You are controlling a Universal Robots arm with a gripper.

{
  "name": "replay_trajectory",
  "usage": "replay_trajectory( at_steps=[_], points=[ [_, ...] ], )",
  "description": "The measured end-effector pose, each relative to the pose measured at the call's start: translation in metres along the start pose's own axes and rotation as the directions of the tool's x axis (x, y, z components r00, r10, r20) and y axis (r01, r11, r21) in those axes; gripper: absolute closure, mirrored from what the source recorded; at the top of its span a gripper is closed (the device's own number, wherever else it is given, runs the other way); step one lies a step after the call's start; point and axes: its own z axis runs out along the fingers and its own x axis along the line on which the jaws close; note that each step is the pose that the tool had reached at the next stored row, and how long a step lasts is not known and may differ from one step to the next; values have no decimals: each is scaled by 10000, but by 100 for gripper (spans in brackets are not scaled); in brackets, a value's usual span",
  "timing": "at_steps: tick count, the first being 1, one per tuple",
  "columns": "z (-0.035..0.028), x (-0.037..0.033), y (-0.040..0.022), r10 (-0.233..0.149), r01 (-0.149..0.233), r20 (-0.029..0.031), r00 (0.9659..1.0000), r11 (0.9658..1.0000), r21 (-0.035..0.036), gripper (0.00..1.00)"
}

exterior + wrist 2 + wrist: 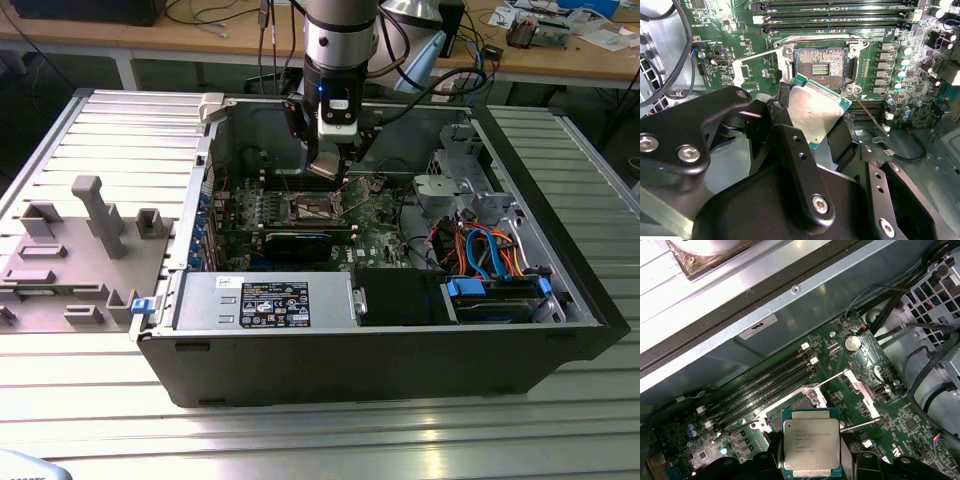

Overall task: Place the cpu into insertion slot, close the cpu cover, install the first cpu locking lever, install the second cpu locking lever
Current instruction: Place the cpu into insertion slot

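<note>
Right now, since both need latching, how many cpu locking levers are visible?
2. In the first wrist view, one locking lever sticks out beside the held cpu; the other lies beyond the insertion slot.

1. An open black computer case [400, 370] lies on a ribbed metal desk [300, 440].
2. A labelled grey power supply [265, 300] sits along its near wall.
3. Orange and blue cables [485, 250] bunch toward the exterior view's right.
4. A grey plastic fixture [90, 240] stands outside the case, at the exterior view's left.
5. Long memory slots [765, 387] and a coin battery [853, 343] show in the first wrist view.
</note>
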Motion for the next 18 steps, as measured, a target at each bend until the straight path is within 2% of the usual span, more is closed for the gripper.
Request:
replay_trajectory(
  at_steps=[18],
  points=[
    [4, 0, 0, 276, -276, 24, 9996, 9996, -6, 45]
  ],
)
